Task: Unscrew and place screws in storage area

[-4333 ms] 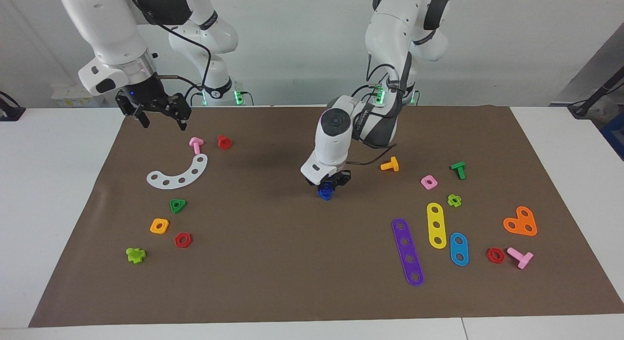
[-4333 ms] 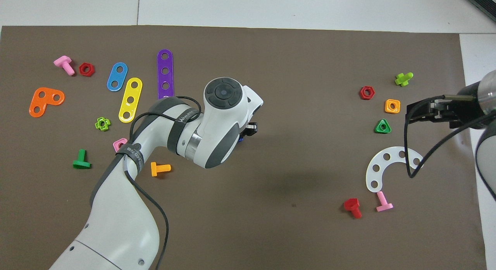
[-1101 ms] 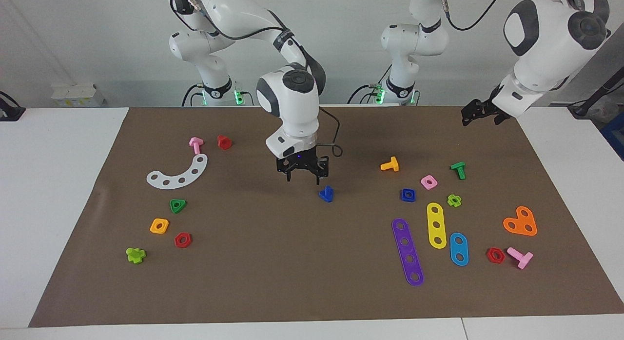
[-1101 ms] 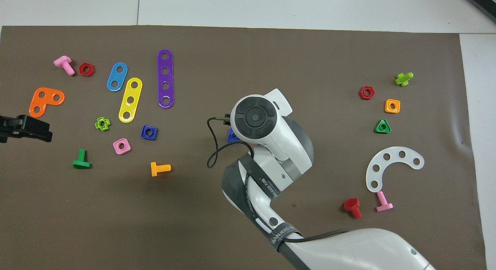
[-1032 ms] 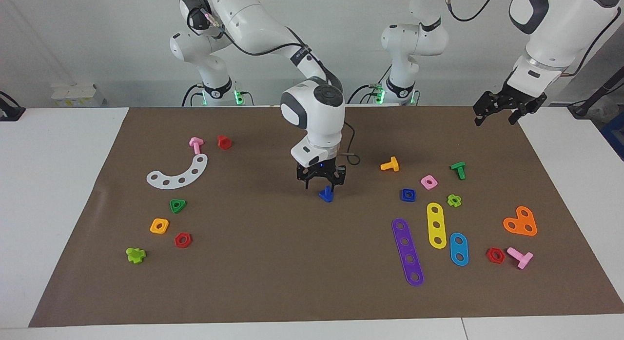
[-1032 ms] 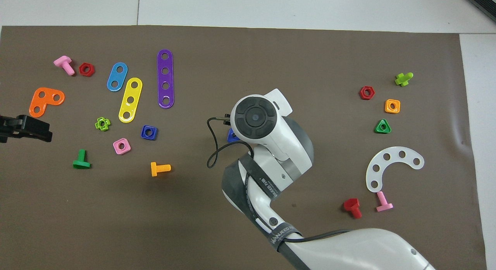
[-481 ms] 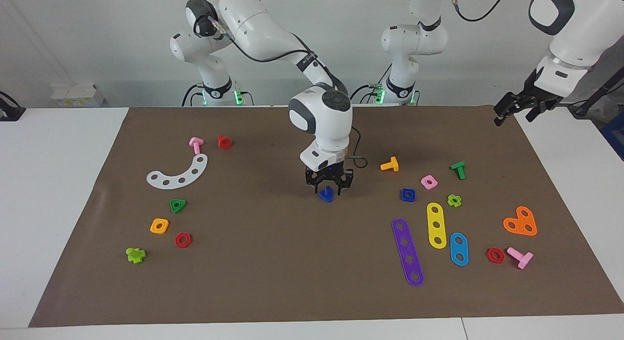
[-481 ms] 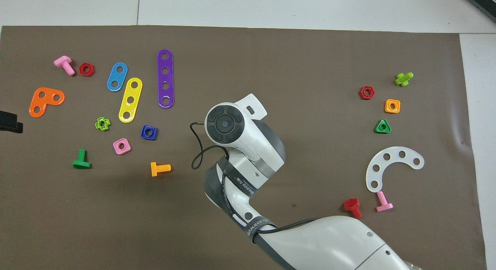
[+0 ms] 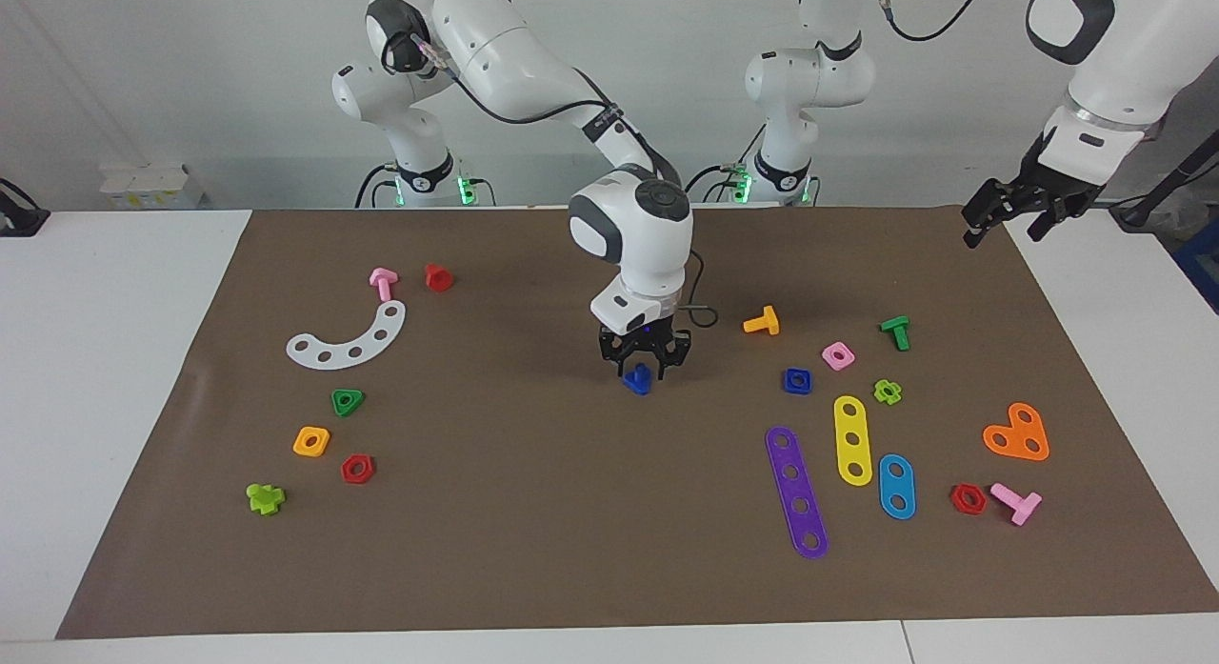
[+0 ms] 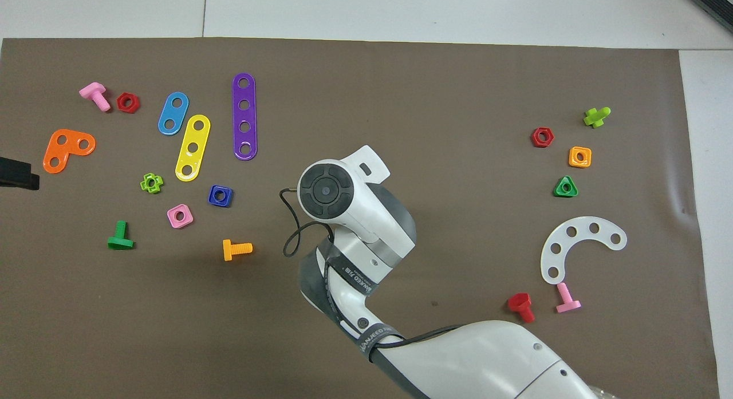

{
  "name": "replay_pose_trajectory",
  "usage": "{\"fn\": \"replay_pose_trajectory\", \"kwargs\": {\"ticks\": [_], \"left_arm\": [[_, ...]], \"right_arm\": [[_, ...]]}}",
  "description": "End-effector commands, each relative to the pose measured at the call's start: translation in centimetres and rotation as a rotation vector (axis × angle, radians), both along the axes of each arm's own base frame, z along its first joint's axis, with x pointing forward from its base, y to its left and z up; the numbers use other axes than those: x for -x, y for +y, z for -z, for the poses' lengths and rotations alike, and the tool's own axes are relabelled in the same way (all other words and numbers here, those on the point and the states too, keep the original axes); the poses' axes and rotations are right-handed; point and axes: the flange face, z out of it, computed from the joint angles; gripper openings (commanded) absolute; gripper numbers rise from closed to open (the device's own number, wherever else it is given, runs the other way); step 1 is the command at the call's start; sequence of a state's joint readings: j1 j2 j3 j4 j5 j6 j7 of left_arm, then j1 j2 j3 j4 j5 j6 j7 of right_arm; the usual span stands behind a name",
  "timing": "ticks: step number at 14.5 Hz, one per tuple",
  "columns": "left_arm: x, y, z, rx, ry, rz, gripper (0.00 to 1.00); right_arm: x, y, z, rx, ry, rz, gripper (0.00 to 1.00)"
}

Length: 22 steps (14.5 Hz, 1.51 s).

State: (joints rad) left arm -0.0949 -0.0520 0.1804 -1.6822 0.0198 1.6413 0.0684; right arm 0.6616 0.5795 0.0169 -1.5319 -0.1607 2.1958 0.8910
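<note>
The tabletop [image 9: 114,378] carries a brown paper mat [image 9: 571,512] that spans most of it, with the toy parts in 2 groups at opposite ends and 1 part alone near the middle.

The storage area [image 9: 333,397], toward the right arm's end of the mat, holds the white curved strip [image 9: 349,341], the green triangle nut [image 9: 348,401], the orange square nut [image 9: 311,441] and the red hexagon nut [image 9: 357,469].

As a judgement of progress, the unscrewing looks done: the dark-blue bolt [image 9: 638,379] lies free near the centre of the mat, and the dark-blue square nut [image 9: 798,380] sits apart from it toward the left arm's end. What is left is the pickup, the carry to the storage area and the release there.

The right end effector [image 9: 645,362] is down directly over the bolt, its fingers straddling it. They are partly apart, and whether they already clamp the bolt I cannot tell. In the overhead view the arm's wrist covers both.

The left end effector [image 9: 1009,207] waits in the air over the mat at the left arm's end, about midway along that side, fingers apart and holding nothing.
</note>
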Motion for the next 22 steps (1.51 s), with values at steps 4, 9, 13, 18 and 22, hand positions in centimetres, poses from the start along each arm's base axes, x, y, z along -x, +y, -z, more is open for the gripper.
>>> {"fn": "replay_pose_trajectory", "kwargs": {"ticks": [4, 9, 13, 18, 22], "left_arm": [[-0.2, -0.5, -0.8, -0.026, -0.034, 0.034, 1.00], [-0.6, -3.1, -3.4, -0.016, -0.027, 0.069, 1.00], [-1.7, -6.5, -4.7, -0.012, 0.015, 0.116, 1.00], [-0.7, -6.3, -1.4, -0.022, -0.024, 0.109, 1.00], [-0.6, -6.2, -1.0, -0.021, -0.041, 0.108, 1.00]], "right_arm": [[0.5, -0.3, 0.5, 0.025, -0.004, 0.006, 0.52], [0.3, -0.9, -0.9, 0.013, -0.018, 0.015, 0.00], [-1.8, -9.9, -5.3, -0.001, -0.042, 0.125, 0.00], [-5.1, -24.5, -5.2, 0.013, -0.037, 0.160, 0.00], [-5.6, -31.2, -3.6, 0.044, 0.014, 0.082, 0.00]]}}
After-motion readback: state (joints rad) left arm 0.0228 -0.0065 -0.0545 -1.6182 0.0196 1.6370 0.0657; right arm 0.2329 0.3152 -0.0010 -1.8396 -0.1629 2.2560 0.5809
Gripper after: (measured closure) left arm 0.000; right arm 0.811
